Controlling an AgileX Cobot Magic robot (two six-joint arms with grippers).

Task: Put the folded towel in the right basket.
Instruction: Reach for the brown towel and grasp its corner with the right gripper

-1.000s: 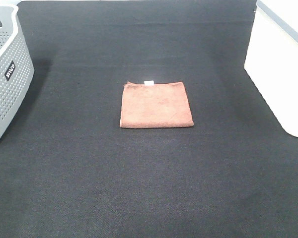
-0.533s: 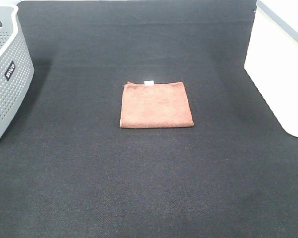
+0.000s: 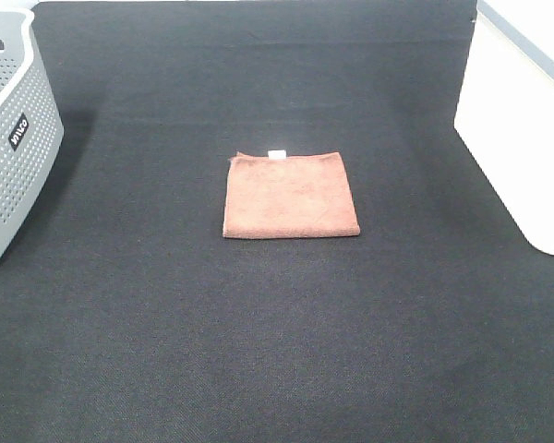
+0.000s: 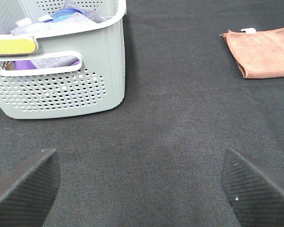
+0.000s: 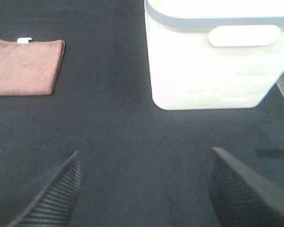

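The folded brown towel (image 3: 290, 195) with a small white tag lies flat in the middle of the black table. It also shows in the left wrist view (image 4: 263, 57) and in the right wrist view (image 5: 25, 66). The white right basket (image 3: 524, 120) stands at the table's right edge and shows in the right wrist view (image 5: 217, 66). Neither arm appears in the exterior high view. My left gripper (image 4: 142, 187) is open and empty over bare table, near the grey basket. My right gripper (image 5: 144, 189) is open and empty in front of the white basket.
A grey perforated basket (image 3: 9, 138) stands at the left edge; in the left wrist view (image 4: 61, 80) it holds several folded cloths. The black table surface (image 3: 277, 351) runs around the towel on all sides.
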